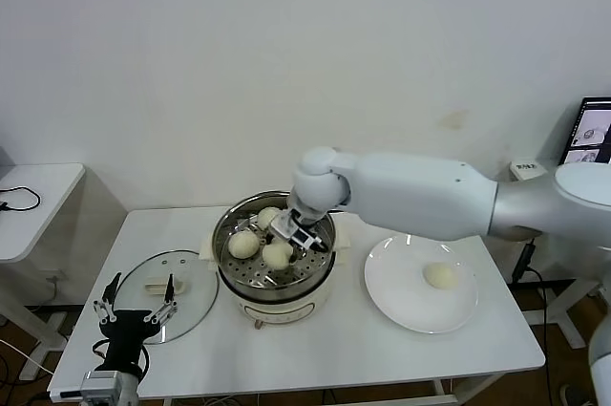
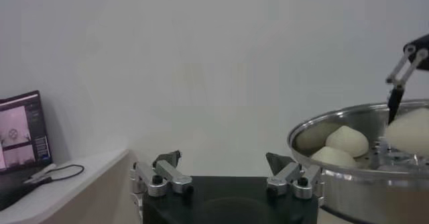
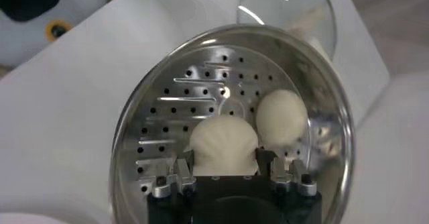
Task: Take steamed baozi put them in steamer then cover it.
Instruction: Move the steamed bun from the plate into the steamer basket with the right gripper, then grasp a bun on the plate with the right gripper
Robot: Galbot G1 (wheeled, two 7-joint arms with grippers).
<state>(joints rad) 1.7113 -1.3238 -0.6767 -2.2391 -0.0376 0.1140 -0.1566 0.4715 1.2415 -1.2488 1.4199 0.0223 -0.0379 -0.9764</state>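
Over steamer [image 1: 277,263], right arm [image 1: 420,194] outstretched

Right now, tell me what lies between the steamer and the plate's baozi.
Head view: only bare table and plate surface separate the steamer from the lone baozi.

A white table [image 1: 315,349] fills the lower middle of the head view. At its centre stands the steamer [image 1: 277,277] in its cream pot base. Lower left of it the cover [image 1: 172,282] lies flat. To the right sits a white plate [image 1: 410,306] with one baozi [image 1: 439,275].
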